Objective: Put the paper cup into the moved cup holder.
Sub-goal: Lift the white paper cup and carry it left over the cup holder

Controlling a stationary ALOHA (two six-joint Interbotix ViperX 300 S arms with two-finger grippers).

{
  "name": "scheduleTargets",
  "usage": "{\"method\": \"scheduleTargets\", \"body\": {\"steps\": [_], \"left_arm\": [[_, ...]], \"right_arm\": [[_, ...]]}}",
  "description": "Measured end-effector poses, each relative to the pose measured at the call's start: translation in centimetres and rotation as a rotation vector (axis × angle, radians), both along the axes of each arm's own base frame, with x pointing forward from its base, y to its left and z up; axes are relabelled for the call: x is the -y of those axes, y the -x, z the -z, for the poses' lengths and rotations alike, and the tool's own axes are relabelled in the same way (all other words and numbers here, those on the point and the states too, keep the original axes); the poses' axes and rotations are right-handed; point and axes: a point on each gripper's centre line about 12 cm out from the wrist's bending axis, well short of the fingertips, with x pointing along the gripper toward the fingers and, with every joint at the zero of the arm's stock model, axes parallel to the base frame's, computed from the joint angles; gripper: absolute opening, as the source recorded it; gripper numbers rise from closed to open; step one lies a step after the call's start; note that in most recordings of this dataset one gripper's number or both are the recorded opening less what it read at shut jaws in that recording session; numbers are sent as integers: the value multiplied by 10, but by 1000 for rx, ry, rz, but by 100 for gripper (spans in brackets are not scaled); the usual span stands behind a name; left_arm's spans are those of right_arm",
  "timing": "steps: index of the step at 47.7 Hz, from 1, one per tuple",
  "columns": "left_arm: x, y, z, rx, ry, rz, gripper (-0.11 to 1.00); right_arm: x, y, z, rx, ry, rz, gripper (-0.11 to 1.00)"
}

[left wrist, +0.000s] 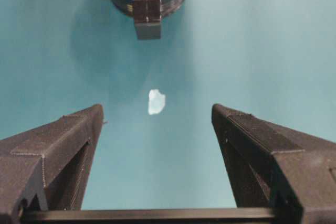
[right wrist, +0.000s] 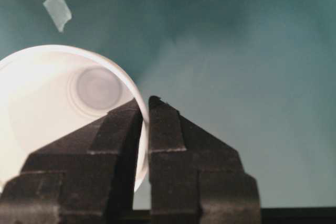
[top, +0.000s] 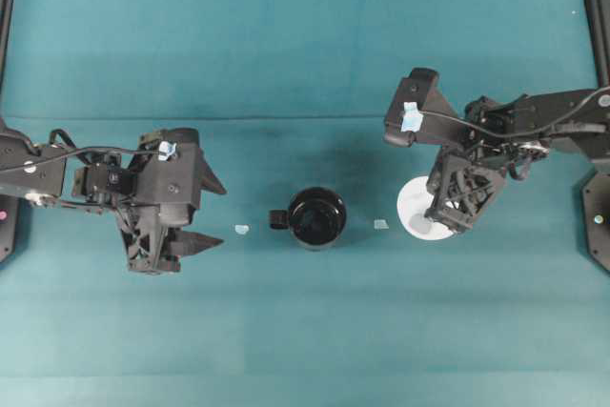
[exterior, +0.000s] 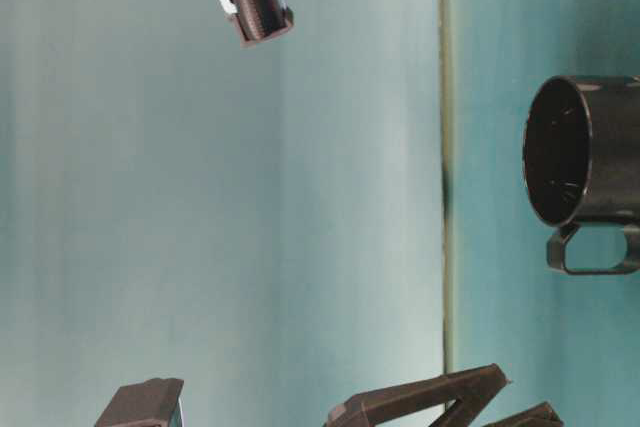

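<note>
Two grippers show over the teal table [top: 305, 35]. The right gripper [right wrist: 145, 109] has its jaws pressed together on the wall of the paper cup [top: 416, 205], one finger inside the rim and the other outside, as the right wrist view shows plainly. That cup opens upward, its small round base visible down inside, and it sits at the right of the overhead view, partly hidden under the arm. Whether it rests on the table or is lifted off it, I cannot tell. Just beside it, toward the middle, lies a small scrap of pale tape [top: 381, 224].

The left gripper [left wrist: 157, 115] is spread wide and holds nothing, its two fingers apart over bare table. Between them and a little ahead lies another scrap of tape [left wrist: 156, 101].

Beyond that scrap stands the cup holder [top: 316, 217], upright near the table's middle, its stubby handle pointing toward the left gripper. It is well apart from both grippers and from the paper cup.
</note>
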Motion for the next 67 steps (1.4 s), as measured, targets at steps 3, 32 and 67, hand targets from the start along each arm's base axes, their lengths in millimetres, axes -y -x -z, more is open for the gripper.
{"method": "scheduleTargets", "body": {"steps": [3, 32, 67], "left_arm": [[0, 0, 0, 1, 1, -2, 83], [0, 0, 0, 2, 0, -2, 83], [0, 0, 0, 1, 2, -4, 83]], "right_arm": [[-1, 1, -3, -5, -7, 4, -5], [1, -46, -110, 116, -47, 13, -4], [-1, -118, -83, 126, -48, -13, -4]]}}
